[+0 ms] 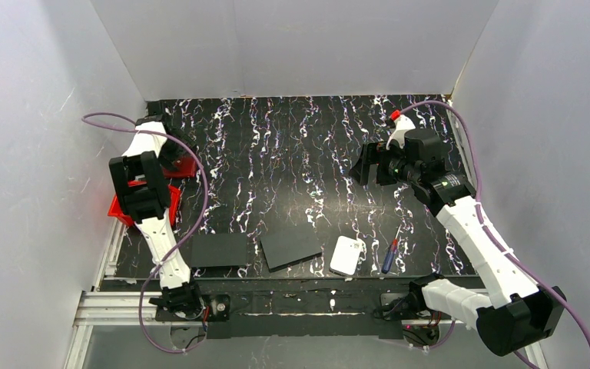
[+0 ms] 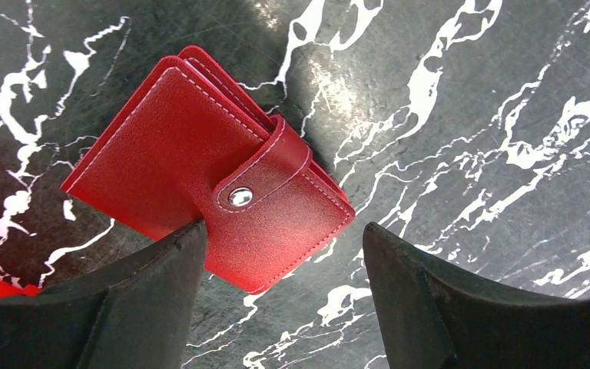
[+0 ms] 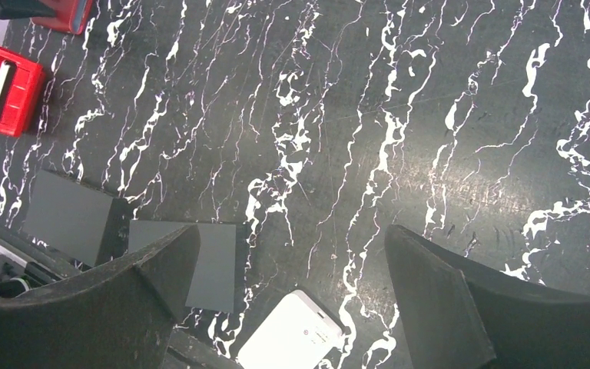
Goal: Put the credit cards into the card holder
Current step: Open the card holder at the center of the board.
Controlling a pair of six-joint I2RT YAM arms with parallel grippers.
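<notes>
The card holder [image 2: 192, 161], a red folding wallet shut with a metal stud, lies flat on the dark marbled table at the far left; it also shows in the top view [image 1: 187, 167]. My left gripper [image 2: 284, 238] is open just above it. Its left finger [image 2: 161, 284] covers the holder's near edge and its right finger stands apart from it. My right gripper [image 3: 292, 238] is open and empty, held high over the table's right half [image 1: 359, 167]. No credit card shows plainly. A pale strip [image 3: 0, 90] stands inside the red bin; I cannot tell if it is a card.
A bright red open bin [image 1: 119, 207] sits at the left edge beneath my left arm. Two black flat sheets [image 1: 219, 250] [image 1: 290, 246], a white rounded pad [image 1: 347, 255] and a small screwdriver [image 1: 389, 255] lie along the near edge. White walls enclose the table.
</notes>
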